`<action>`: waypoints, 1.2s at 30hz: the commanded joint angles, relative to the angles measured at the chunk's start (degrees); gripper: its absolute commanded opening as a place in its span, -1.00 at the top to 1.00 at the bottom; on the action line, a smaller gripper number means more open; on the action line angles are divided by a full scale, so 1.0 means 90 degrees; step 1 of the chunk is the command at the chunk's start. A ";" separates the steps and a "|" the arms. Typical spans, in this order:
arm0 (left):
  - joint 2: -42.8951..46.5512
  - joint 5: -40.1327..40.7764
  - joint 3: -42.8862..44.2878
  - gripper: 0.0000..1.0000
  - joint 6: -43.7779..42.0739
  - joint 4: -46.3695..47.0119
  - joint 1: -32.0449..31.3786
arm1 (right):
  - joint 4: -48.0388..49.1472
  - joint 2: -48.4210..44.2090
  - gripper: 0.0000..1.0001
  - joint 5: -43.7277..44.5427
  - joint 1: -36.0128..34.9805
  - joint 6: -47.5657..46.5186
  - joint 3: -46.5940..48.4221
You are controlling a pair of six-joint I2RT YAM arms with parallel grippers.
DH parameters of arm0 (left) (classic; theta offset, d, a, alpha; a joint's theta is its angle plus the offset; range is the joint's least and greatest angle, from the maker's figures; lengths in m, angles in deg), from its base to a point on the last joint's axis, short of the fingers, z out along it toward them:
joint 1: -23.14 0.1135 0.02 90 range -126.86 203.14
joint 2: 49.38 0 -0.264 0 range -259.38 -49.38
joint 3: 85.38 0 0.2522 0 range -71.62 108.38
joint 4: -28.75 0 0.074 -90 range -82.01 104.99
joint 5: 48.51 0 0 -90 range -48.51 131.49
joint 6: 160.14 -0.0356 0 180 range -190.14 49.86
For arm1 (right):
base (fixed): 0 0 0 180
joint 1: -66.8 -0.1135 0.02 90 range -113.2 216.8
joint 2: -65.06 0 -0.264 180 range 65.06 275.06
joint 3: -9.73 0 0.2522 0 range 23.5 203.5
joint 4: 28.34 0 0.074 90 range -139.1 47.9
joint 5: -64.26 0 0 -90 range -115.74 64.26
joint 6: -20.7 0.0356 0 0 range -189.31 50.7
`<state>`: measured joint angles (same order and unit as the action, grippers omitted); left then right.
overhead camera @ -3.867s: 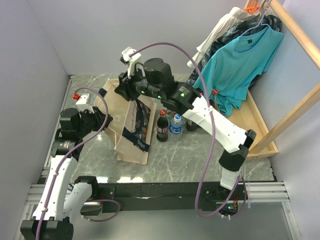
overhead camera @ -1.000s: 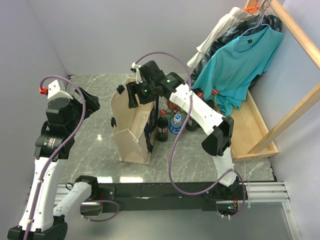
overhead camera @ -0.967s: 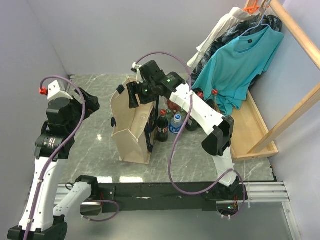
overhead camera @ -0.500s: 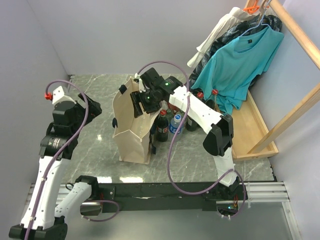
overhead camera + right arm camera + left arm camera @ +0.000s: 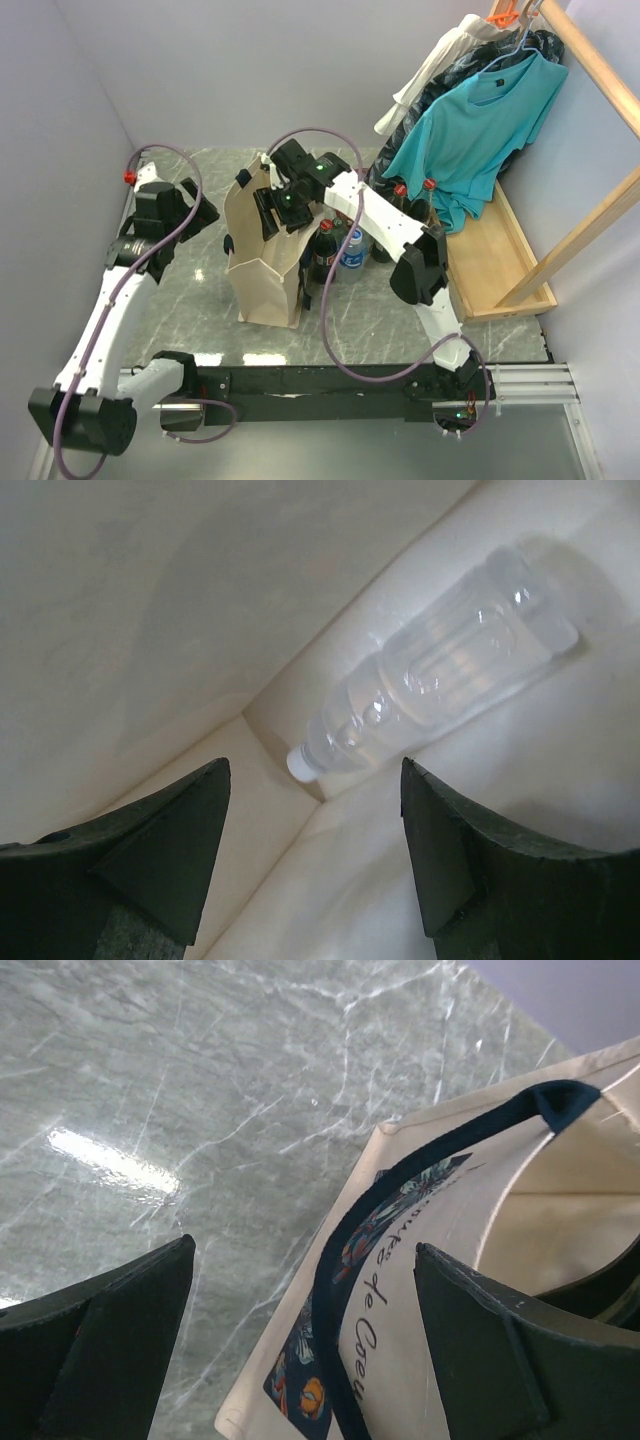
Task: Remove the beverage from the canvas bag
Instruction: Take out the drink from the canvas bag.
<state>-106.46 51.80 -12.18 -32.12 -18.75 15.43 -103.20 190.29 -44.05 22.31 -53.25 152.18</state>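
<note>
Inside canvas bag (image 5: 262,285), bottle (image 5: 440,695) flat, cap toward corner

My left arm (image 5: 105,320) climbs from its base and leans away from me, with the wrist turned toward the other arm. The left gripper (image 5: 198,212) stands wide open. In its wrist view the two dark fingers (image 5: 100,1335) sit far apart at the lower corners, and their pads touch nothing. My right arm (image 5: 380,220) stretches further out and across to the left, folding sharply at the black elbow, with the wrist tipped steeply down. The right gripper (image 5: 268,215) points downward with its jaws partly spread. Its fingers (image 5: 150,865) frame a clear gap, and nothing is pinched between the pads.
</note>
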 commanded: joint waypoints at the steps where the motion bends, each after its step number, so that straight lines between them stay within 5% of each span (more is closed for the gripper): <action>1: -0.0288 -0.0120 0.0319 -0.93 -0.0220 0.0408 -0.0013 | -0.0641 0.0499 -0.51 -0.0075 -0.0018 0.0033 0.0838; 27: -0.0797 -0.1086 0.0661 -0.93 -0.0836 0.0633 0.0719 | -0.0917 0.0812 -0.61 0.0540 -0.0086 0.0393 0.0575; 36: -0.0621 -0.1242 0.0612 -0.93 -0.1021 0.0604 0.0768 | -0.0750 0.1056 -0.91 0.0510 -0.0096 0.1234 0.0760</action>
<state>-114.15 42.40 -8.68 -39.07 -14.64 21.84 -109.62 197.61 -40.46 21.68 -45.69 157.51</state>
